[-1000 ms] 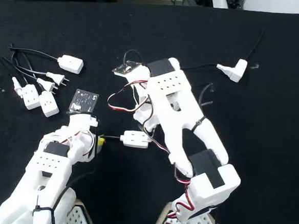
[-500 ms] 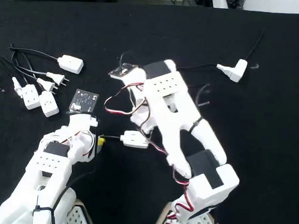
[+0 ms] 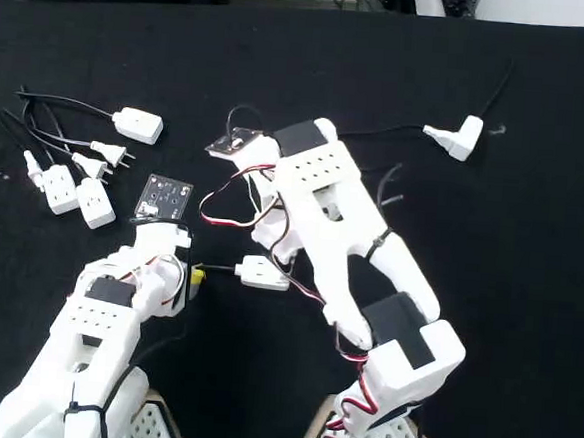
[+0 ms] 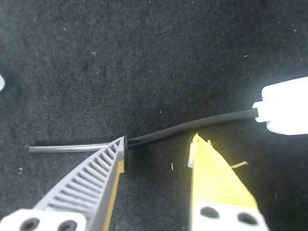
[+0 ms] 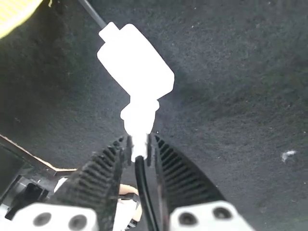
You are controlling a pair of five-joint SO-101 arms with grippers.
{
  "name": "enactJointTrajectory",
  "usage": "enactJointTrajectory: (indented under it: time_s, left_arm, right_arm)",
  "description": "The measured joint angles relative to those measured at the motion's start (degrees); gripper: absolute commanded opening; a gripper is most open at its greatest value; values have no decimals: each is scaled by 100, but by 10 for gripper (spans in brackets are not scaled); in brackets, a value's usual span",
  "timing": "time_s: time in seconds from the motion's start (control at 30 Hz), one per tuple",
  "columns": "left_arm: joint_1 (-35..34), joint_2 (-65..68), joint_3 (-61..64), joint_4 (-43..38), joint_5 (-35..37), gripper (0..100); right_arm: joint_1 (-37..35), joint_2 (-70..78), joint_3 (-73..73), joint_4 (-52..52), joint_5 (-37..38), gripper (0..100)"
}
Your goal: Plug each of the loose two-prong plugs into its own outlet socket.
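Nearest the bases, the left gripper sits low on the black cloth, jaws apart and straddling a thin black cord without pinching it. The grey finger's tip touches the cord and the yellow one stands just beside it. The cord runs toward three o'clock into a white socket block near the table's centre. The right gripper is clamped on the narrow neck of a white plug whose nose meets the socket block. No prongs show, so it looks seated or nearly so, though the joint cannot be read for certain. Handling, as a judgement: both pieces are light, hard moulded plastic, smooth enough to slip or twist between ribbed fingers. The cords are limp and will drag rather than resist, so the socket likely slides on the cloth unless its cord or body is held. The best hold is across the flat sides of a plug body, just behind the prongs, not on the cord. Farther off, around ten o'clock, loose plugs and spare sockets lie in a tangle, and a plug already joined to a socket lies well apart at two o'clock. Against the frame a second back, the right arm has swung slightly toward nine o'clock, and the socket block seems to go a touch with it; the left arm has not moved.
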Motion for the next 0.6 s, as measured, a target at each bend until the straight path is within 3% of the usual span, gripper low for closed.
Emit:
enactJointTrajectory:
  time_s: [0.6]
  left_arm:
    - [0, 0, 0, 0, 0, 220]
  right_arm:
    - [255, 0, 9, -141, 79, 11]
